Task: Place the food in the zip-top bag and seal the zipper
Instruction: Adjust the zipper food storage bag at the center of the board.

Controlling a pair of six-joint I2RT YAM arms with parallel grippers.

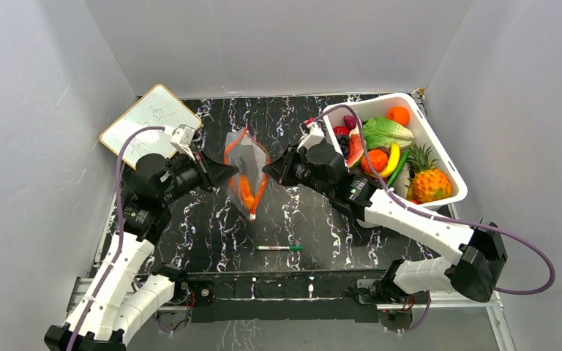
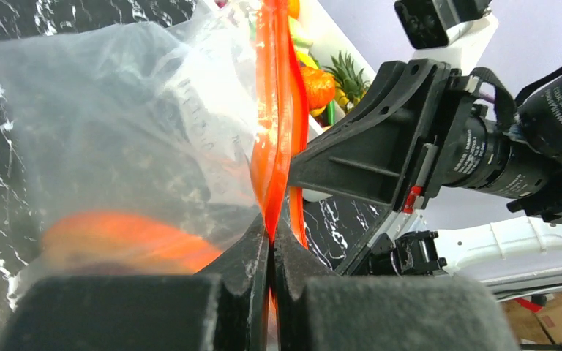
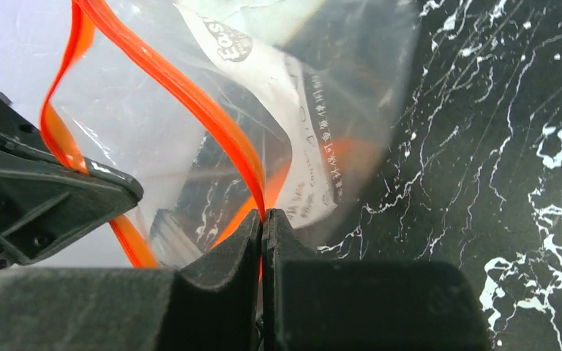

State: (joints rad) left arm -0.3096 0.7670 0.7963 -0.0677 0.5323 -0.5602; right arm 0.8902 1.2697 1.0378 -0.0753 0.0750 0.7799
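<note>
The left gripper [image 1: 228, 172] is clamped shut on one side of the narrow orange-red zipper strip [image 3: 190, 95] that rims the mouth of the clear, crinkly plastic zip-top bag [image 1: 246, 157]. In the left wrist view its two black fingers [image 2: 252, 248] meet with the strip pinched between them. The right gripper [image 1: 268, 170] is likewise closed on the opposite side of the strip, its fingertips pressed together around the orange band in the right wrist view. The bag hangs between the two grippers over the middle of the black, white-veined marble-pattern table [image 1: 315, 219], with its mouth pulled into an open diamond when seen from above. A long orange plastic carrot [image 1: 246, 191] lies inside the bag toward its near end, and shows as an orange blur through the plastic in the left wrist view. Whether the bag's near end touches the table cannot be told. To the right stands a white rectangular plastic tub [image 1: 443, 157] holding toy fruits and vegetables [image 1: 388, 133], among them a pineapple, a banana and a green lettuce. A thin white-and-green marker pen [image 1: 278, 248] lies on the table nearer the arm bases, well apart from the bag, and a small whiteboard [image 1: 150, 117] leans at the far left corner.
</note>
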